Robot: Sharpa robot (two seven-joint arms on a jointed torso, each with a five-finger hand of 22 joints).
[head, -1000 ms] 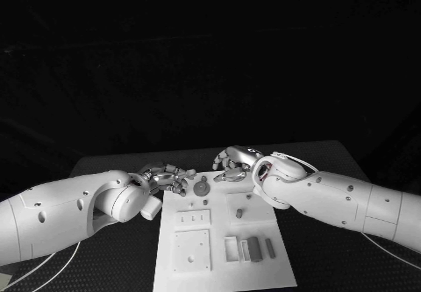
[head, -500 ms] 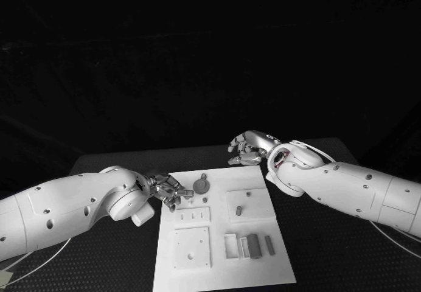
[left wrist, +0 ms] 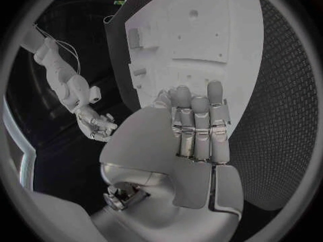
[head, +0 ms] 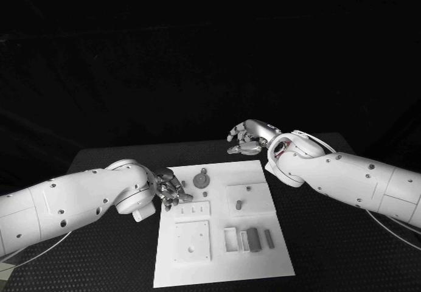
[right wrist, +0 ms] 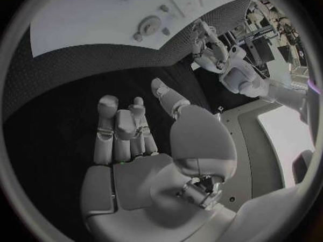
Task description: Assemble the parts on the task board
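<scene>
The white task board point(head: 219, 255) lies in the middle of the black table. At its far end a round grey part point(head: 202, 180) with a knob rests, seen also as the round part point(right wrist: 149, 24) in the right wrist view. A short peg point(head: 238, 205) stands in the raised block further in. Grey bars point(head: 254, 238) sit by a small frame near the front. My left hand point(head: 171, 190) hovers at the board's left edge, fingers point(left wrist: 195, 123) straight and side by side, most likely holding a small part. My right hand point(head: 248, 137) hangs beyond the board's far edge over the table, its fingers point(right wrist: 124, 126) loosely apart and empty.
Two square plates with holes point(head: 191, 240) take up the board's left half. The black mat point(head: 105, 255) stretches on both sides of the board. My right arm point(head: 351, 176) crosses the table's right side, my left arm point(head: 70, 204) the left side.
Both hands have drawn away from the round part: the right hand back past the board's far edge, the left hand toward the board's left edge. The round part stays on the board.
</scene>
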